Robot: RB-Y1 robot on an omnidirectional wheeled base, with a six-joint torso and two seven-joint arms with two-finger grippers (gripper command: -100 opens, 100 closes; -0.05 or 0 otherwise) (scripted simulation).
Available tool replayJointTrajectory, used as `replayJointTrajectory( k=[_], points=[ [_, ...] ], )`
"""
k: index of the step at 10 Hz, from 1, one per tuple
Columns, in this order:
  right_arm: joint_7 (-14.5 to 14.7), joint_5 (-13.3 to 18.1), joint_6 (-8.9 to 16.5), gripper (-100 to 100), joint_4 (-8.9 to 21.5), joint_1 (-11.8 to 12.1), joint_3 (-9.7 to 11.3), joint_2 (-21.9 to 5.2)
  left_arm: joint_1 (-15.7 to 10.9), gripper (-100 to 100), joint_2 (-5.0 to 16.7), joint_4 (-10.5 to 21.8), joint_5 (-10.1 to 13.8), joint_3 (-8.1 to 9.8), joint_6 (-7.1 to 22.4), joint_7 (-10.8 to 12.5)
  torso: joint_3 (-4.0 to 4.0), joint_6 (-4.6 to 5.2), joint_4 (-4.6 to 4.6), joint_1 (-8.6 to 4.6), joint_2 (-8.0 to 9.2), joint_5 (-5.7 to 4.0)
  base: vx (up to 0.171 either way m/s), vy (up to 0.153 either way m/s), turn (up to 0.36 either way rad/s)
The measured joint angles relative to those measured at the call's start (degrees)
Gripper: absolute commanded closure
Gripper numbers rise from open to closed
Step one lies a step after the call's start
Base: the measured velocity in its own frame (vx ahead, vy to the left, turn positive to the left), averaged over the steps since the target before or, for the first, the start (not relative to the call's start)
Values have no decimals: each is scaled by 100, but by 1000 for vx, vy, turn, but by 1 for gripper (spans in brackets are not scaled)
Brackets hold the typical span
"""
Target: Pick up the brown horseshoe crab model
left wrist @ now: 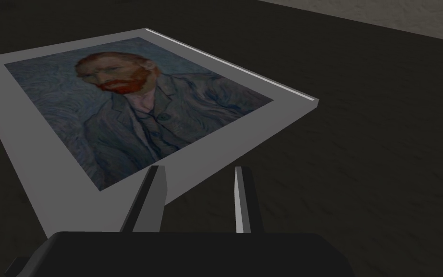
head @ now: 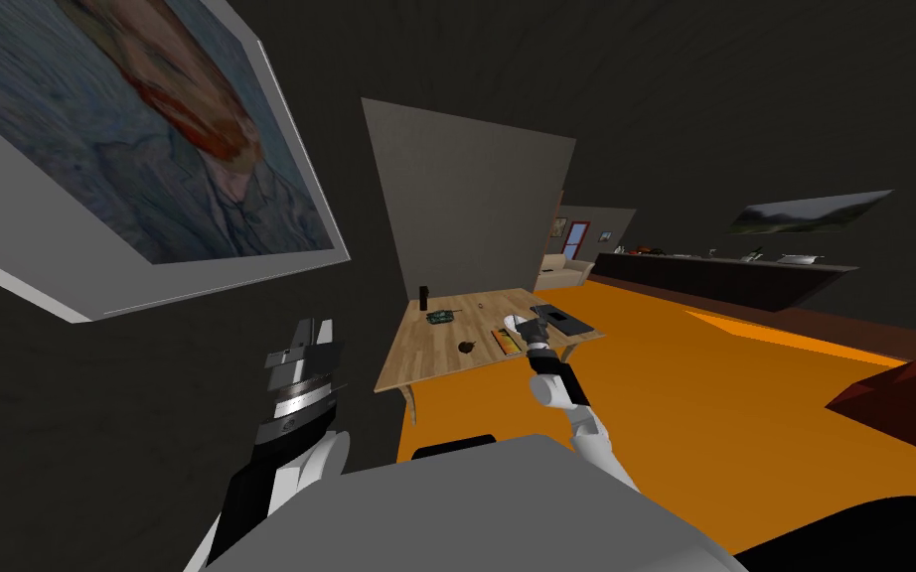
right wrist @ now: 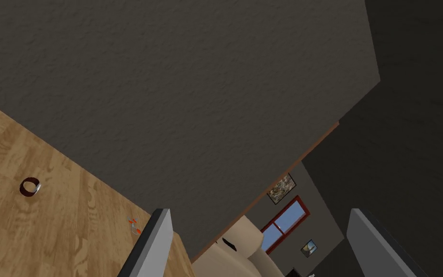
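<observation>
Wooden table (head: 426, 362) ahead. Left gripper (head: 313, 333) raised beyond table's left side, fingers apart, empty. Right gripper (head: 518, 323) over table's right part, fingers wide apart, empty. Small dark horseshoe crab model (head: 465, 346) on tabletop near front edge, left of right gripper, untouched.

No text, label, brand, number or sign can be read. The flat item (head: 502, 339) on the tabletop (head: 436, 359) is too small to tell whether it carries any print.
</observation>
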Motion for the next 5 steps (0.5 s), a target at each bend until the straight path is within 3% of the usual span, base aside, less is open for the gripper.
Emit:
replayJointTrajectory(
  k=[5],
  points=[
    [-568, -818, -39, -100, 700, -459, -57, -57, 0, 0, 0, 0, 0, 0, 0, 0, 0, -1, 0, 4, 0, 1, -10, -11, 13]
  ],
)
